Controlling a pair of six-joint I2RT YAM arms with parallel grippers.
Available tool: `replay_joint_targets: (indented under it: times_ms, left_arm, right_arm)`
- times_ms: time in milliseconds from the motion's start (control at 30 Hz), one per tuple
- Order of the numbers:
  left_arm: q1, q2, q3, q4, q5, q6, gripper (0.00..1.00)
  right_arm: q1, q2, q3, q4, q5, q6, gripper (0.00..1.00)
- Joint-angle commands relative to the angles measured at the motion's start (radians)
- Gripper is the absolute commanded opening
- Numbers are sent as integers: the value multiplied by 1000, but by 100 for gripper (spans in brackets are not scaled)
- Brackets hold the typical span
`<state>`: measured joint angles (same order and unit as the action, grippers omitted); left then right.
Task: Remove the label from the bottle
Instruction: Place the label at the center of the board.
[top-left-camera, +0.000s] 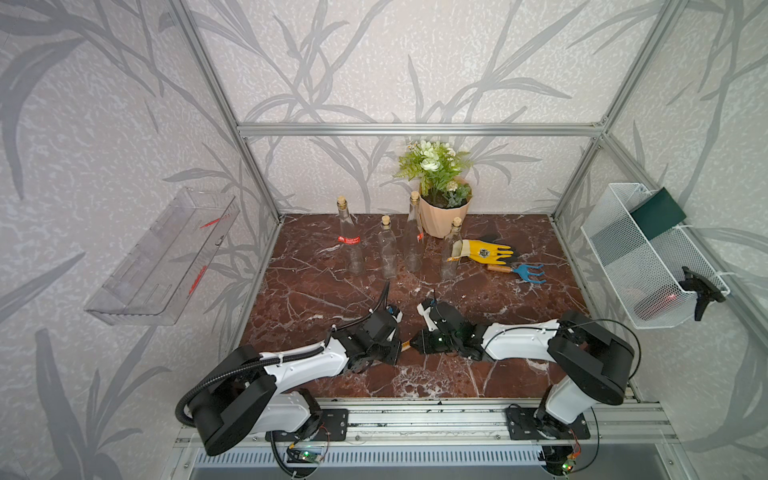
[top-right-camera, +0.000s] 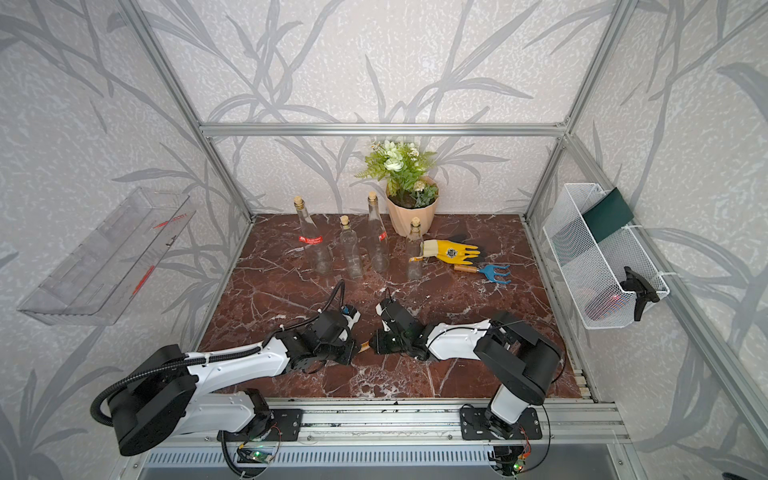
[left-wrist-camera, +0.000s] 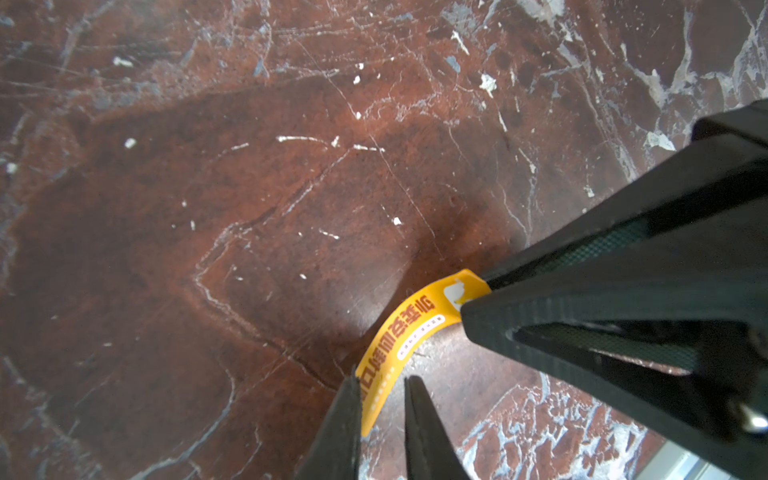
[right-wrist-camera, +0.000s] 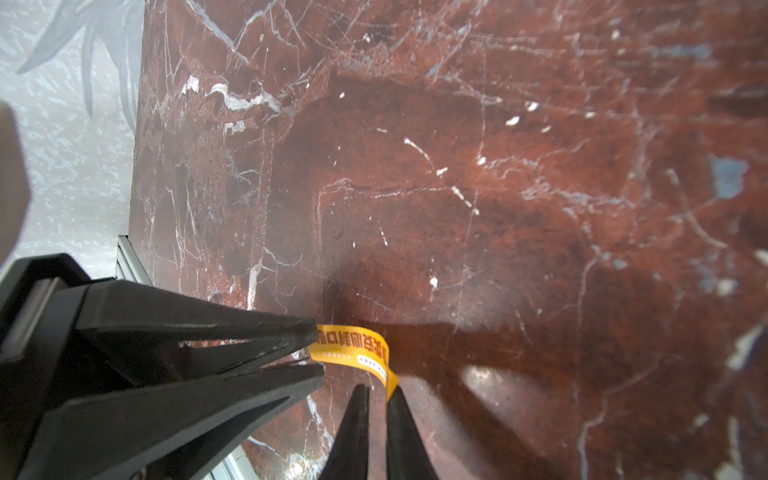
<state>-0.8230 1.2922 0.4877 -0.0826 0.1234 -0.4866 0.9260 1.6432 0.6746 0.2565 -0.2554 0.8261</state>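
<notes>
Reader: Where was the label, and what had hold of it?

Describer: The yellow label (left-wrist-camera: 411, 328), a narrow printed strip, hung in a shallow arc just above the red marble tabletop (left-wrist-camera: 208, 166), spanning the gap between the two sets of fingertips. The right gripper (left-wrist-camera: 471, 305) had its fingers slightly apart, with one end lying against one of them. The other end ran in between the fingers of the left gripper (left-wrist-camera: 382, 379), lying against one finger while a slit showed beside the other, so whether that side truly clamped it could not be told.

Reader: And the bottles?

Describer: Four corked glass bottles (top-left-camera: 388, 249) stood well beyond the fingertips, none touching the strip.

Reader: How would the strip likely handle?

Describer: It looked featherlight, limp and probably tacky on one face, likely to tear or cling to a pad. Pinching its flat faces close to an end seemed the surest hold
</notes>
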Motion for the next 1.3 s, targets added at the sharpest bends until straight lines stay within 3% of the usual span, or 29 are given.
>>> replay_joint_targets:
  times_ms: [0,967,1267]
  left_arm:
    - [-4,6,-4,-12,-19,-17,21]
    - [-6,32,-28,4,-18,-37,20]
    - [-7,14,-31,-3,-24,-38,20]
  right_arm:
    - [7,3,22,-15,-6,-5,13]
    - [13,-28,12,-27,4,-15,21]
    - [13,-70,5,-51,32,-27,37]
